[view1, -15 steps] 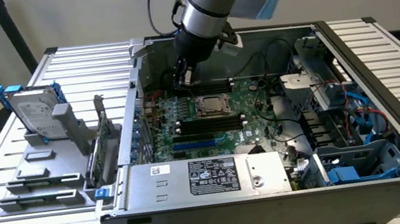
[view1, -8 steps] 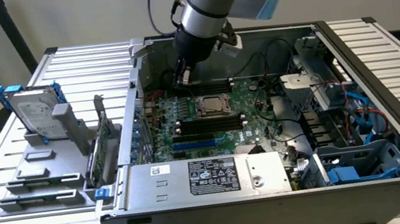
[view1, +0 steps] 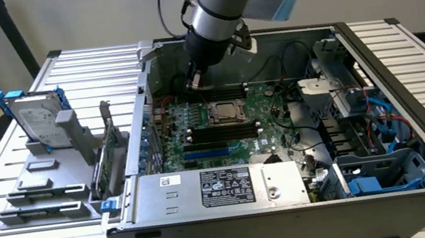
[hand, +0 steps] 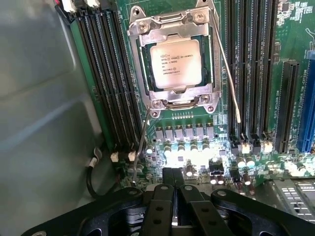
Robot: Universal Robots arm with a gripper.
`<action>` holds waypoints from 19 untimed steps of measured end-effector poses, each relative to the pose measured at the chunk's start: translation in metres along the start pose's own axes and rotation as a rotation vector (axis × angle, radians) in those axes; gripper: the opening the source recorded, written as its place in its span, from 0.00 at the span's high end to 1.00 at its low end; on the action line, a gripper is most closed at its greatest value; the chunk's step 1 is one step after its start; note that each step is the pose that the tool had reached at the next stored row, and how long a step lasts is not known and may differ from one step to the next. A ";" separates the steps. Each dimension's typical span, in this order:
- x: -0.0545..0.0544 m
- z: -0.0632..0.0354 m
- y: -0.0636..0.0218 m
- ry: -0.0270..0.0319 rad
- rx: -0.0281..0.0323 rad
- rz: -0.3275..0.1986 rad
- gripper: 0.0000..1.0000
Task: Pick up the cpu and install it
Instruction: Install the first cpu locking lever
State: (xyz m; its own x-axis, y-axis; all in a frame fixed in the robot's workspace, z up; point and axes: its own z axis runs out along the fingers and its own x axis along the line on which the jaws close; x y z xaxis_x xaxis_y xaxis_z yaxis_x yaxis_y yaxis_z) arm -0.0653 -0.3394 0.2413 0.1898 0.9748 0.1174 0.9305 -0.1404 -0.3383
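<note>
The cpu point(hand: 175, 63), a small square chip with a silver-grey top and printed text, lies in its socket on the green motherboard point(hand: 197, 123), framed by the metal retention plate point(hand: 172, 22). In the exterior view the cpu point(view1: 225, 111) sits mid-board inside the open computer case. My gripper point(view1: 193, 85) hangs inside the case just above the board, a little beyond the socket and apart from the chip. Its black fingers point(hand: 165, 189) are pressed together with nothing between them. Thin wire levers point(hand: 229, 83) run along the socket's sides.
Long black memory slots point(hand: 106, 83) flank the socket. The case wall point(view1: 145, 97) stands close to the gripper on the exterior view's left. A power supply point(view1: 218, 187) fills the near side, and cables and a drive cage point(view1: 361, 110) the right. A blue-framed hard drive point(view1: 33, 119) stands on a grey rack outside.
</note>
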 end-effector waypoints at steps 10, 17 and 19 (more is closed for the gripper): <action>0.000 -0.0117 -0.0117 0.0450 -0.0026 0.045 0.89; 0.000 -0.0113 -0.0146 0.0646 -0.0104 0.099 0.89; 0.000 -0.0104 -0.0147 0.0693 -0.0145 0.117 0.89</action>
State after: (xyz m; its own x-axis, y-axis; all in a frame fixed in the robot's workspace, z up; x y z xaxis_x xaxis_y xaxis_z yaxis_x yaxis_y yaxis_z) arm -0.0758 -0.3393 0.2560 0.3179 0.9374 0.1424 0.9051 -0.2553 -0.3399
